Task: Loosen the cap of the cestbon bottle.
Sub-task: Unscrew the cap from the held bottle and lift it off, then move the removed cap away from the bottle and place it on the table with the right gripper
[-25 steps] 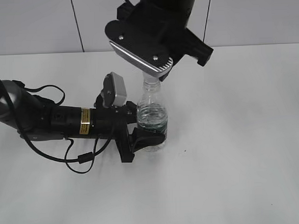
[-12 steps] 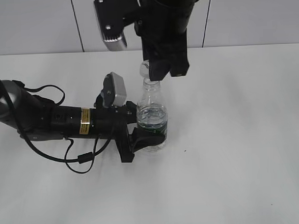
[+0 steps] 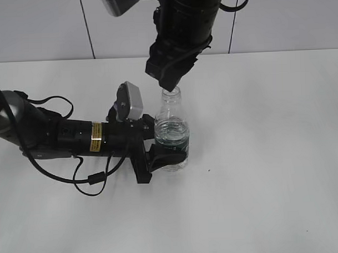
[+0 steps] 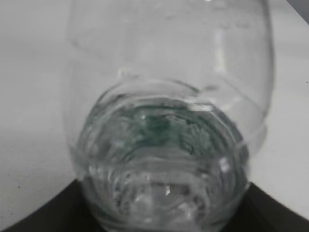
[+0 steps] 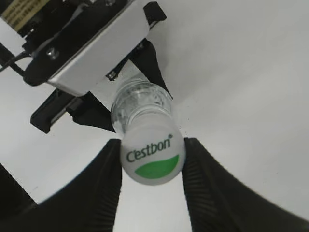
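**Ana:** Cestbon bottle (image 3: 171, 138) first: where is it standing, and what holds it?

**Ben:** Upright on the white table (image 3: 270, 156), a little left of the middle in the exterior view. Starting at the left, the left arm lies low along the table and the left gripper (image 3: 165, 156) is clamped around the bottle's lower body, at the green label band. The left wrist view is filled by the clear, water-filled body pressed close to the camera, so the grip looks firm.

**Ana:** And further right, at the top?

**Ben:** That is where things changed. A second ago the right gripper (image 5: 150, 157) sat over the neck with its wrist turned one way. Half a second ago it had rotated and risen, and the top of the bottle showed beside it. Now it is just above the open neck, turned to a new angle.

**Ana:** Is it on the cap (image 5: 151, 157)?

**Ben:** Its wrist view shows the cap between the two dark fingers (image 5: 108, 174), which stand narrow and flank it closely on both sides. The pads are holding it.

**Ana:** Meaning?

**Ben:** I read it as taking the cap off. The cap is off the neck, held in the right gripper.
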`<state>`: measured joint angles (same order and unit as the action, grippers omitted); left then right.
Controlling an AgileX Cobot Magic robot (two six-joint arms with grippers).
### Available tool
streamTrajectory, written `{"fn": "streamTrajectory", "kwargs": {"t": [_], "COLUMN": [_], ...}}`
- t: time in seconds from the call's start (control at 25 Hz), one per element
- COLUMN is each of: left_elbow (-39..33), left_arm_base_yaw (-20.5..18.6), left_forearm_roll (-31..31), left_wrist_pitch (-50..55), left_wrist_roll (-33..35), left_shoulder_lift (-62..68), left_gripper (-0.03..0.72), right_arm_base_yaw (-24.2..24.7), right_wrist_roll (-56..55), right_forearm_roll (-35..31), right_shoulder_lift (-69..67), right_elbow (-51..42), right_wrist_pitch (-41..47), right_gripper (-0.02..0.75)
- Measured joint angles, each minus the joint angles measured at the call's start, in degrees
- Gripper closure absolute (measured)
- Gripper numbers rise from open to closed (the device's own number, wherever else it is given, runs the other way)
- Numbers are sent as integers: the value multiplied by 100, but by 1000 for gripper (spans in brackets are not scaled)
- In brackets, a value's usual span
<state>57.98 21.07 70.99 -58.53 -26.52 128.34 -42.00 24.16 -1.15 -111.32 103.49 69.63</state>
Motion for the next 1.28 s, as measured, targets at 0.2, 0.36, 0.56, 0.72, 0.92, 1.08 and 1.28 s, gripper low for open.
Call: {"fn": "streamTrajectory", "kwargs": {"t": [0.2, 0.36, 0.56, 0.72, 0.92, 1.08, 1.28], "left_elbow": [0, 0, 0, 0, 0, 0, 0], "left_arm_base_yaw": [0, 0, 0, 0, 0, 0, 0], "left_forearm_roll": [0, 0, -3, -3, -3, -3, -14], "left_wrist_pitch": [0, 0, 0, 0, 0, 0, 0], "left_wrist_roll": [0, 0, 0, 0, 0, 0, 0], "left_shoulder_lift": [0, 0, 0, 0, 0, 0, 0], "left_gripper": [276, 276, 276, 276, 276, 276, 276], "right_arm_base_yaw": [256, 644, 1159, 1641, 2265, 2593, 2639], "right_wrist_roll": [-719, -967, -1013, -1030, -1035, -1031, -1031], "right_forearm_roll": [-42, -224, -455, -493, -582, -691, -805], "right_shoulder_lift": [0, 0, 7, 14, 20, 20, 20], "right_elbow": [0, 0, 0, -44, -632, -1420, -2451], "right_wrist_pitch": [7, 7, 13, 13, 7, -224, -1177], "right_gripper": [439, 439, 439, 439, 439, 439, 440]}}
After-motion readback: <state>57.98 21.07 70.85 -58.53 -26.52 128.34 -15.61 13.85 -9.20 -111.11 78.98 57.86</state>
